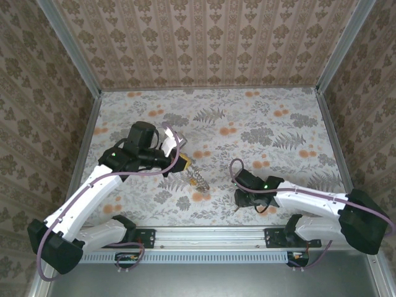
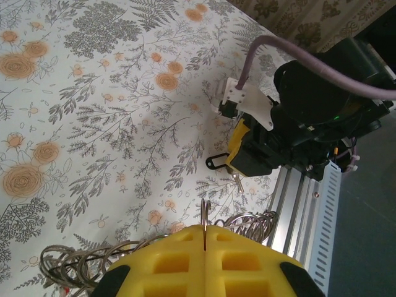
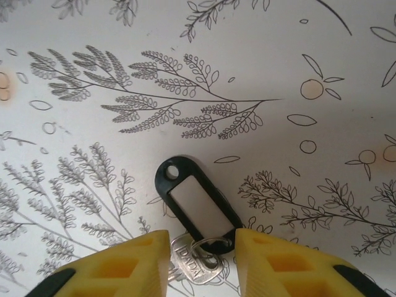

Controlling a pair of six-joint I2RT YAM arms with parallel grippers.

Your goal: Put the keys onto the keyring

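Observation:
My left gripper (image 2: 204,234) is shut on a thin loop of the keyring (image 2: 260,223), a floppy bundle of silvery-grey wire coils that hangs in the air below the yellow fingers. From above, the keyring (image 1: 198,179) hangs just past the left gripper (image 1: 185,164). My right gripper (image 3: 201,247) is low over a silver key (image 3: 195,265) joined by a small split ring to a black tag (image 3: 198,201). Its jaws straddle the key head and the tag's end, almost touching both. The left wrist view also catches the right gripper (image 2: 238,168) over that black tag (image 2: 216,162).
An aluminium rail (image 1: 210,238) runs along the near table edge, close to the right gripper. Patterned walls (image 1: 204,43) close in the back and both sides. The floral tablecloth (image 1: 272,124) stretches away behind both arms.

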